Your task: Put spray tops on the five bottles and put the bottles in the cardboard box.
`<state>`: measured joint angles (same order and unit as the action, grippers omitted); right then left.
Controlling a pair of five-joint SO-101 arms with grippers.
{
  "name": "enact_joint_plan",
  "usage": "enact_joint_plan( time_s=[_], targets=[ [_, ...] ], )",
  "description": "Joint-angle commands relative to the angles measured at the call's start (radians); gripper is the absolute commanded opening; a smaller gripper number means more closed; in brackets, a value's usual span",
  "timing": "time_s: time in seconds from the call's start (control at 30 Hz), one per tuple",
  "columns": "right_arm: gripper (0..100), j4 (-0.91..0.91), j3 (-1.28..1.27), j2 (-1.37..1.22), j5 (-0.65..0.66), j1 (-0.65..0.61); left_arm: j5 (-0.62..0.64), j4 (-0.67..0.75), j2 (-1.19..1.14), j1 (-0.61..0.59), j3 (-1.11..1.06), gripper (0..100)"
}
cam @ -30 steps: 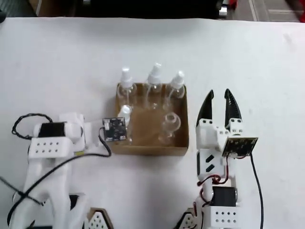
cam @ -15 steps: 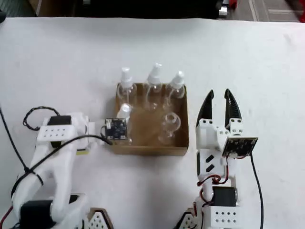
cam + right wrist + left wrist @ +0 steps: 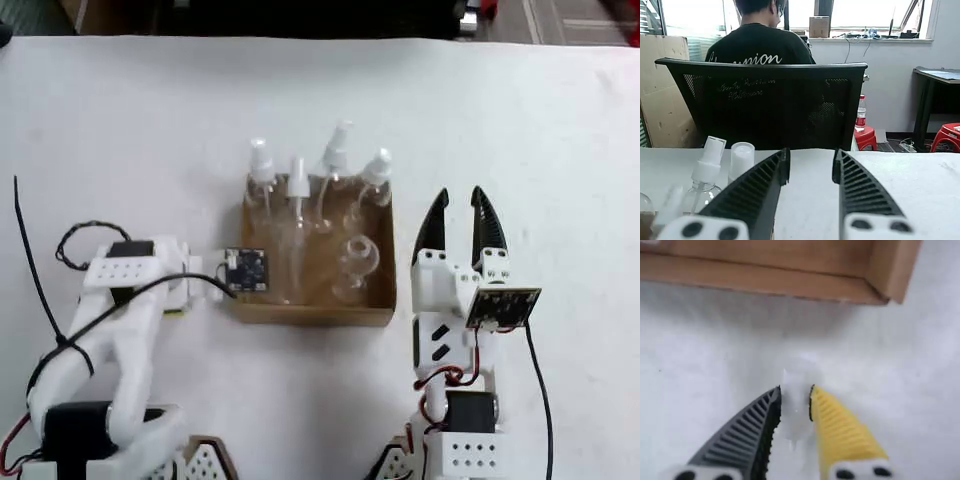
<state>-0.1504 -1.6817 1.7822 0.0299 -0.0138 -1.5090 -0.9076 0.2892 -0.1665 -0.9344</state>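
Note:
The cardboard box [image 3: 310, 315] sits mid-table. Three capped clear bottles [image 3: 262, 178] [image 3: 333, 160] [image 3: 374, 182] line its far side. A fourth capped bottle [image 3: 296, 225] leans near the middle, and an open-necked bottle [image 3: 357, 262] stands at the front right. My left gripper [image 3: 795, 396] points down at the table beside the box's outer wall [image 3: 765, 287]. It is shut on a small blurred white piece [image 3: 796, 410] that looks like a spray top. My right gripper [image 3: 460, 205] [image 3: 811, 165] rests open, right of the box, holding nothing.
The left arm [image 3: 130, 275] and its cable lie left of the box, with its wrist camera [image 3: 245, 270] over the box's front-left corner. In the right wrist view two bottle tops [image 3: 710, 160] [image 3: 741, 159] stand beside my finger. White table stretches all around.
The left arm shifted and rose at the box's left side. The capped bottle at the box's front left now leans near the middle, and the back bottles tilted slightly. The right arm kept still.

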Motion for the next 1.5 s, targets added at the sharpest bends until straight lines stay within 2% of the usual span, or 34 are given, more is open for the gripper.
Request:
enact_joint_plan(
  time_s=[0.0,0.33,0.7,0.87,1.03,1.3,1.43,1.47],
  targets=[
    [12.3,-0.005,-0.008,0.007,0.012,-0.004,-0.008,-0.025,-0.004,0.013,-0.002,2],
    [12.3,-0.007,-0.008,0.007,0.012,-0.004,-0.003,-0.114,0.062,0.019,0.031,2],
    [12.4,0.068,-0.014,-0.077,0.012,-0.005,0.002,-0.339,0.555,0.025,0.043,2],
    [12.4,0.088,-0.014,-0.099,0.014,-0.005,0.140,-0.350,0.780,0.050,0.037,2],
    [12.4,0.088,-0.014,-0.096,0.014,-0.005,0.021,-0.476,0.835,0.125,-0.017,3],
    [12.4,0.088,-0.014,-0.096,0.014,-0.005,0.077,-0.331,0.835,0.104,-0.092,3],
    [12.4,0.087,-0.014,-0.102,0.014,-0.005,0.230,-0.278,0.837,0.102,-0.107,3],
    [12.4,0.085,-0.014,-0.102,0.014,-0.007,0.227,-0.269,0.837,0.102,-0.123,3]
  ],
)
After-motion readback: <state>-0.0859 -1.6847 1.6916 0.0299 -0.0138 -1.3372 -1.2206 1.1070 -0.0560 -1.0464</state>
